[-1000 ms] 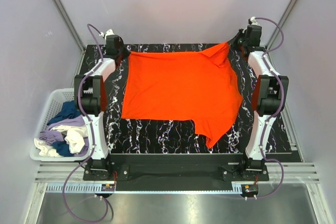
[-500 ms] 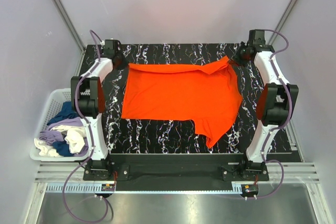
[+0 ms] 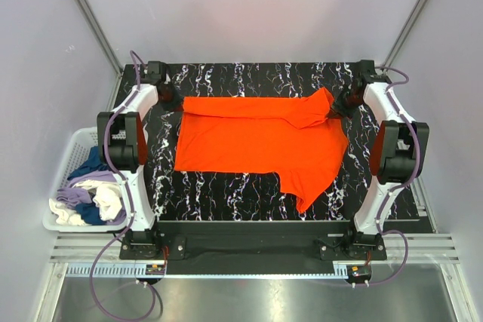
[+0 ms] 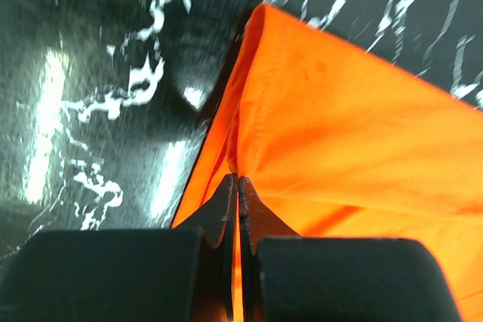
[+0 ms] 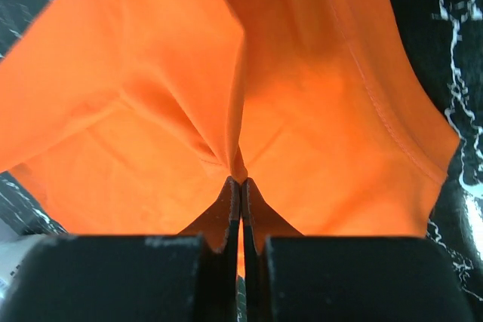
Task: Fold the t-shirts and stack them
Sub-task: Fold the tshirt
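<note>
On the black marble-patterned worktop, the orange t-shirt lies spread out flat in the middle. One sleeve points toward the near right edge. Its far edge is doubled over into a narrow band that runs from one arm to the other.

The left arm rises from its base at the near edge, bends at a raised elbow and stretches along the left side of the cloth. Its wrist turns inward at the far left corner. There the left end effector is pinched fully closed on the corner of the shirt. In the left wrist view the two dark fingers meet with a thin fold of orange fabric caught between them, and the cloth is drawn up into a ridge above the worktop.

The right arm mirrors this pose along the right side, elbow up and wrist angled inward at the far right corner. The right end effector is likewise clamped tight on the shirt. The right wrist view shows the fabric gathered into creases that run down to the closed tips.

To the left of the worktop, a white basket holds a loose heap of other t-shirts in navy, lavender and cream.
</note>
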`<state>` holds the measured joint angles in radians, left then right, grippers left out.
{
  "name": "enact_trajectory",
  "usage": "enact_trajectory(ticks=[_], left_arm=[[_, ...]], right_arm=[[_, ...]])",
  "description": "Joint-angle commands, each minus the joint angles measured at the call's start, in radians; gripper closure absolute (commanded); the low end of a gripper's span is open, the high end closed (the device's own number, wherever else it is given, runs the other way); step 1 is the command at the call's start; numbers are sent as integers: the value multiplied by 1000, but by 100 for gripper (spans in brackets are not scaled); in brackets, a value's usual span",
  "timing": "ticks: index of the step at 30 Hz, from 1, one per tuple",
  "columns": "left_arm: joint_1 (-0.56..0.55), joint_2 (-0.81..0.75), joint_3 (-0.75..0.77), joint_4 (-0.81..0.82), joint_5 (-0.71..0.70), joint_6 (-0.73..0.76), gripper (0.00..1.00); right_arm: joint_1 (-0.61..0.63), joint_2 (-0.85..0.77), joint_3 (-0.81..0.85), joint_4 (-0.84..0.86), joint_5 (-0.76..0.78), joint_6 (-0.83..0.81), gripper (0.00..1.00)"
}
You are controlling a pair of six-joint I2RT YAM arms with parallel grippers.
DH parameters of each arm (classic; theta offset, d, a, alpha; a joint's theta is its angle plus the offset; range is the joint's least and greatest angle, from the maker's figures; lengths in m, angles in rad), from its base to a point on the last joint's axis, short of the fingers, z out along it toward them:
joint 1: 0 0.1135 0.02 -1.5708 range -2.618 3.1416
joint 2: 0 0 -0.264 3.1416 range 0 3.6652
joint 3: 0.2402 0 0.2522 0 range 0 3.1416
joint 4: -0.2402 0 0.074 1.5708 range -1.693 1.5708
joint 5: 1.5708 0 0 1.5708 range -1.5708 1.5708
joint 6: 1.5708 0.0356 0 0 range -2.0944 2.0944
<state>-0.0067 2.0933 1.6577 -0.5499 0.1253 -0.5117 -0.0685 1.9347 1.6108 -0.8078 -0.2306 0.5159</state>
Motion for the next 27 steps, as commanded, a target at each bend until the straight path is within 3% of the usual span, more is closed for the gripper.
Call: enact_trajectory(ticks=[1,27], left_arm=[[5,-27,-9,-33,36,30,100],[7,91,74,-91,10,47,100]], right_arm=[[-11,-59,-29,-11,-19,-13,100],[-27,53,-46,32,16,-48,100]])
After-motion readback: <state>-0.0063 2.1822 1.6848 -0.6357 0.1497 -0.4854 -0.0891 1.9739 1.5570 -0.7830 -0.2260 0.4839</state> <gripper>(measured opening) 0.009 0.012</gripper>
